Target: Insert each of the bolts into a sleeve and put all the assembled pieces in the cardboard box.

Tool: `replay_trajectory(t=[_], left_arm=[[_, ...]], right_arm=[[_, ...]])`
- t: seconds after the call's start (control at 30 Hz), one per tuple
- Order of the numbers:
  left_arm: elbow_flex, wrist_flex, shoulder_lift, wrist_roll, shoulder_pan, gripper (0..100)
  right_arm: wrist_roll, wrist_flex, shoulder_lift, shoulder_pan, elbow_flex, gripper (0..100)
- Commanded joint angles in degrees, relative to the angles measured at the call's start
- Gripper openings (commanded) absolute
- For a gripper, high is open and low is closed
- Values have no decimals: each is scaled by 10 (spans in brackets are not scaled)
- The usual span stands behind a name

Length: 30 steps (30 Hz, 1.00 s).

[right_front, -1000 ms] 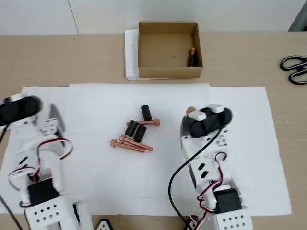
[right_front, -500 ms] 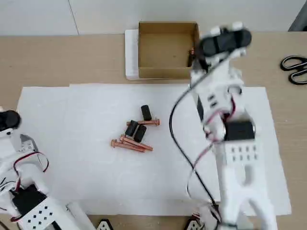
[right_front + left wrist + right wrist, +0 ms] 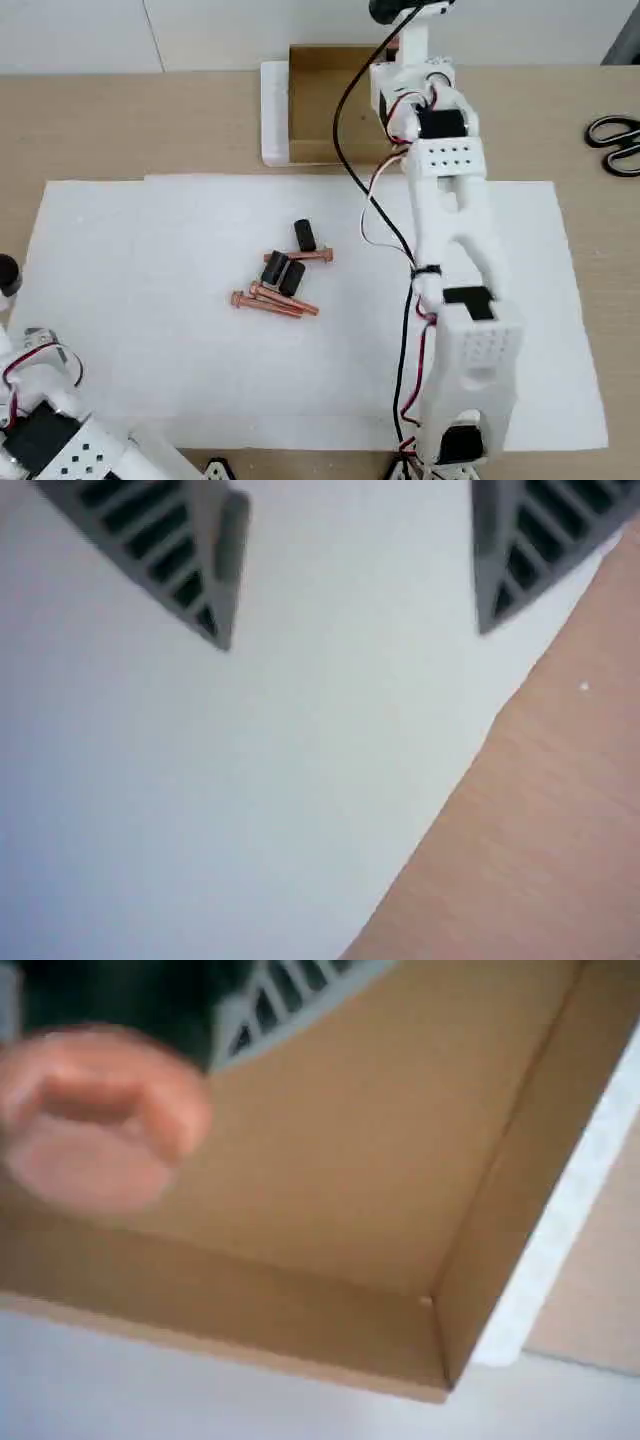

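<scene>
Right jaws pinch an assembled piece (image 3: pixel 100 1125), copper bolt head showing, long axis too blurred to judge. Cardboard box (image 3: pixel 340 1180) floor lies directly beneath them, so release should land it inside. Left jaws spread, low over the white sheet (image 3: pixel 220 800), near its edge.

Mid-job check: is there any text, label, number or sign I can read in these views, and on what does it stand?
None can be read. The cardboard box, the white sheet, the right arm's casing and the scissors show no print. The bolt over the box is too blurred to tell.
</scene>
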Motion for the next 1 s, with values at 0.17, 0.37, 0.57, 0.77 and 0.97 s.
replay_trajectory(t=[0.17, 0.37, 0.57, 0.77, 0.97], left_arm=[[-65, 63, -6, -18, -4, 152], [-90, 96, -6, -19, -4, 152], [-109, 120, -6, -19, -4, 152], [-111, 138, -6, -59, -4, 152], [-118, 143, -7, -63, -4, 152]], right_arm=[[2, 0, 184, -18, -230, 7], [2, 1, 249, -23, -264, 8], [-37, 1, 254, -21, -264, 39], [-39, 22, 253, -21, -264, 188], [-39, 40, 252, -20, -296, 199]])
